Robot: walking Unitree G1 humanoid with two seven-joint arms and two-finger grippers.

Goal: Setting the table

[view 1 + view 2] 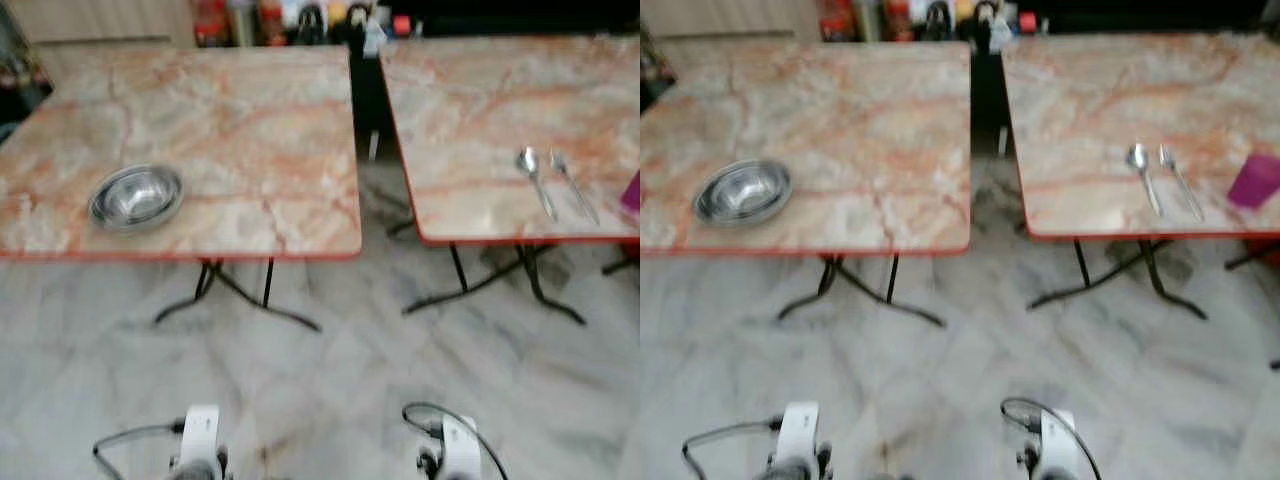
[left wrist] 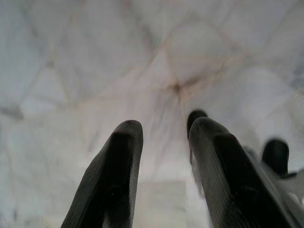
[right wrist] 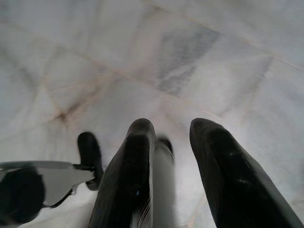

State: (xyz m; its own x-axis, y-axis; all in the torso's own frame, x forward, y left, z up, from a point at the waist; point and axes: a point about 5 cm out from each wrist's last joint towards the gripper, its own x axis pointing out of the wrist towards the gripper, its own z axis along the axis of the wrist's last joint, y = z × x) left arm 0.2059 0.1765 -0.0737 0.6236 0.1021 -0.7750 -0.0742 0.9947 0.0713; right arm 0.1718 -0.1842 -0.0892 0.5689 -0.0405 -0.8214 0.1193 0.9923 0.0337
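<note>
A steel bowl (image 1: 136,197) sits near the front left of the left marble table (image 1: 250,130). On the right marble table (image 1: 480,110), a spoon (image 1: 535,180) and a fork (image 1: 573,186) lie side by side near its front edge, with a purple cup (image 1: 1253,180) to their right. Both arms hang well above the floor, far from the tables. My left gripper (image 2: 161,137) is open with nothing between its fingers. My right gripper (image 3: 173,135) is also open and holds nothing.
A dark gap (image 1: 365,100) separates the two tables, whose black folding legs (image 1: 240,295) stand on a pale marble floor (image 1: 330,370). Bottles and jars (image 1: 290,20) line the back. The floor before the tables is open.
</note>
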